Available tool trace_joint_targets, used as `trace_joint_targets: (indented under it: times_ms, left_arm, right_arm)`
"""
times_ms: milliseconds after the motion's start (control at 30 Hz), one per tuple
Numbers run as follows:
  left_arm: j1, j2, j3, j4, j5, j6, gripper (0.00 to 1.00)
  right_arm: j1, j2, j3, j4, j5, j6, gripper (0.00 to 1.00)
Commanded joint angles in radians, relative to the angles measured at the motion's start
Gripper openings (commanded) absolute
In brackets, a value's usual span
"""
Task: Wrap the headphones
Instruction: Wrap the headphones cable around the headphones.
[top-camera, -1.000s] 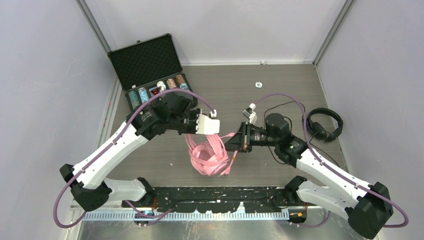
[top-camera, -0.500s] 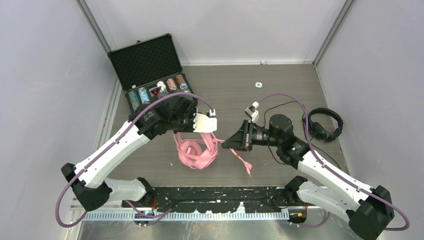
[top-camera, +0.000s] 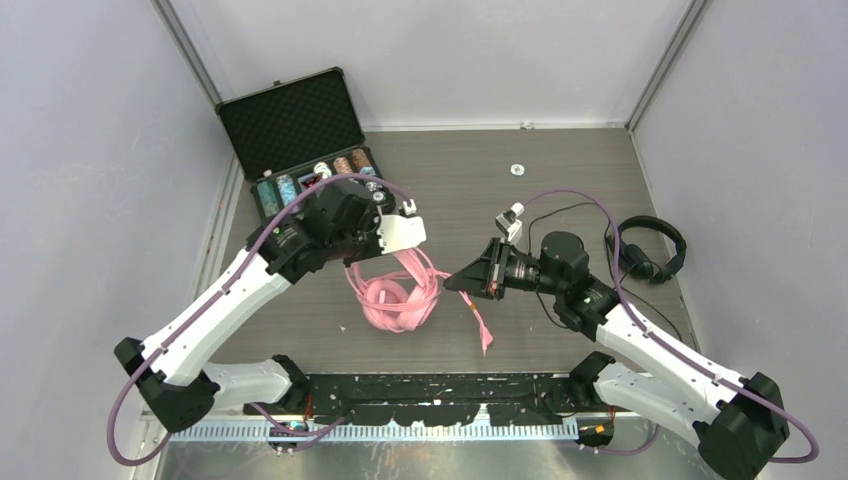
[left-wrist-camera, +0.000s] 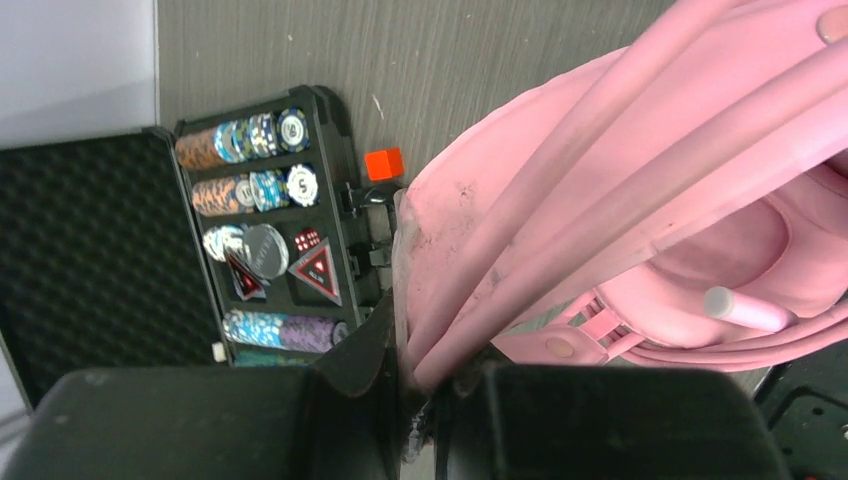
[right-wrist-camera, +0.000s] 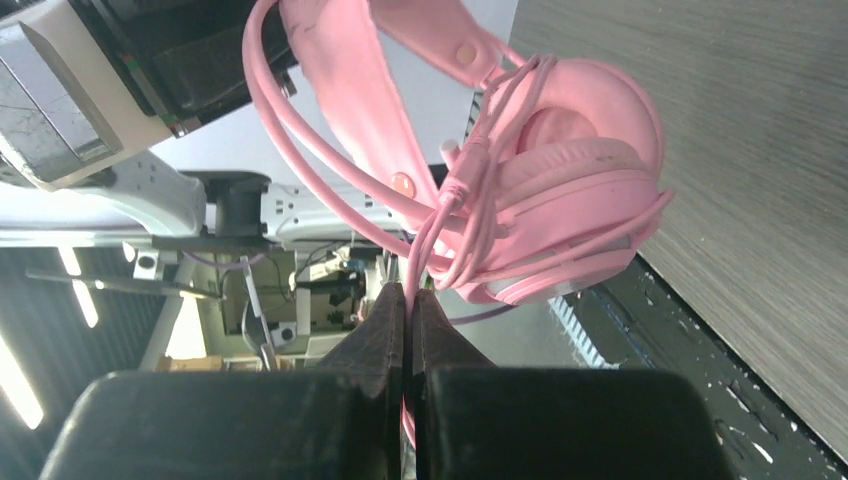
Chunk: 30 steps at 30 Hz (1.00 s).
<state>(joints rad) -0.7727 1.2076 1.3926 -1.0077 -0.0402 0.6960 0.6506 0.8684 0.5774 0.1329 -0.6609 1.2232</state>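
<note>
The pink headphones (top-camera: 395, 297) hang just over the table's middle, with several loops of pink cable around the headband. My left gripper (top-camera: 398, 252) is shut on the headband and the cable strands lying on it (left-wrist-camera: 470, 300). My right gripper (top-camera: 452, 283) is to their right, shut on one strand of the pink cable (right-wrist-camera: 425, 250) that leads to the ear cup (right-wrist-camera: 565, 180). The cable's free end (top-camera: 479, 322) trails down toward the near edge. The black headphones (top-camera: 650, 250) lie at the right edge, their thin black cable (top-camera: 560, 212) running behind my right arm.
An open black case (top-camera: 290, 125) with rows of poker chips (left-wrist-camera: 262, 190) stands at the back left, just behind my left arm. A small red cube (left-wrist-camera: 383, 163) lies beside it. A small white disc (top-camera: 517, 170) sits at the back centre. Walls close in on both sides.
The left gripper has carried the pink headphones left and toward the back. The cable's free end has swung out to the right of the headset. The right gripper stayed about where it was.
</note>
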Motion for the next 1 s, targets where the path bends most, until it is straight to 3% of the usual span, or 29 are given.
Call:
trace_joint_targets:
  times_ms: [0,200,400,867,967]
  left_arm:
    - [0.034,-0.095,-0.046,0.087,-0.071,-0.120,0.00]
    - [0.046,-0.099,-0.053,0.071,-0.226,-0.237,0.00]
    - [0.046,-0.088,-0.032,0.066,-0.288,-0.374,0.00]
    - [0.046,-0.053,-0.014,0.022,-0.458,-0.687,0.00]
    - [0.046,-0.051,-0.016,0.026,-0.500,-0.770,0.00]
  right_arm:
    - [-0.002,0.001,-0.033,0.181,0.082,0.095,0.00]
    - [-0.001,0.049,-0.035,0.316,0.092,0.191,0.01]
    - [0.008,0.123,-0.011,0.393,0.120,0.242,0.05]
    - [0.013,0.296,0.101,0.416,0.228,0.308,0.10]
    - [0.012,0.322,0.130,0.378,0.249,0.301,0.15]
